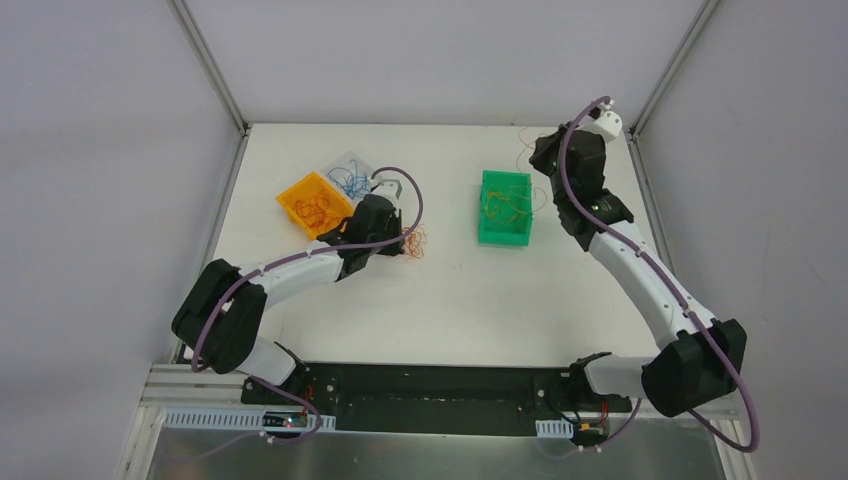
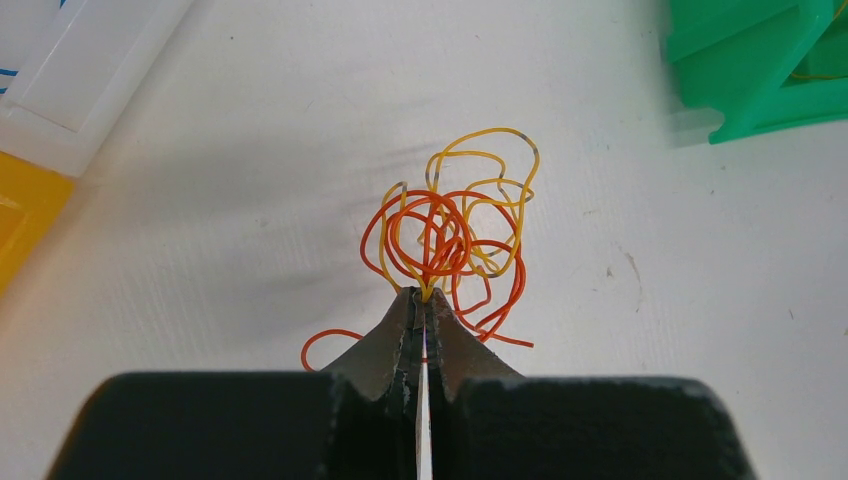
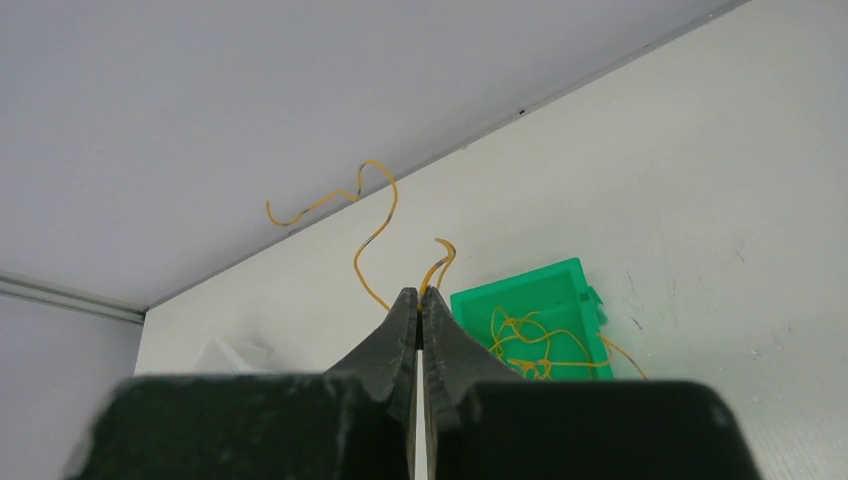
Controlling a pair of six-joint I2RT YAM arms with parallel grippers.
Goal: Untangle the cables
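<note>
Both grippers are clamped on cable.

Left wrist: the left gripper (image 2: 424,300) pinches an orange-red and yellow tangle (image 2: 450,235) down at the table (image 2: 230,180), left of the green bin (image 2: 760,60). Judged risk: a straight pull tightens the knot or drags the whole clump.

Right wrist: the right gripper (image 3: 419,300) holds one yellow strand (image 3: 381,231) raised beyond the green bin, where more yellow cables (image 3: 525,345) lie. So thin a pinch may slip.

Top: table white, lightly scuffed; grey walls (image 1: 100,150); orange bin (image 1: 295,195) and clear tray (image 1: 335,168) left of the green bin.

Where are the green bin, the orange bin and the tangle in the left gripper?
green bin (image 1: 503,238): top view, near wall.
orange bin (image 1: 298,187): top view, far-left rim.
tangle (image 2: 445,238): left wrist view, middle of the orange loops.
</note>
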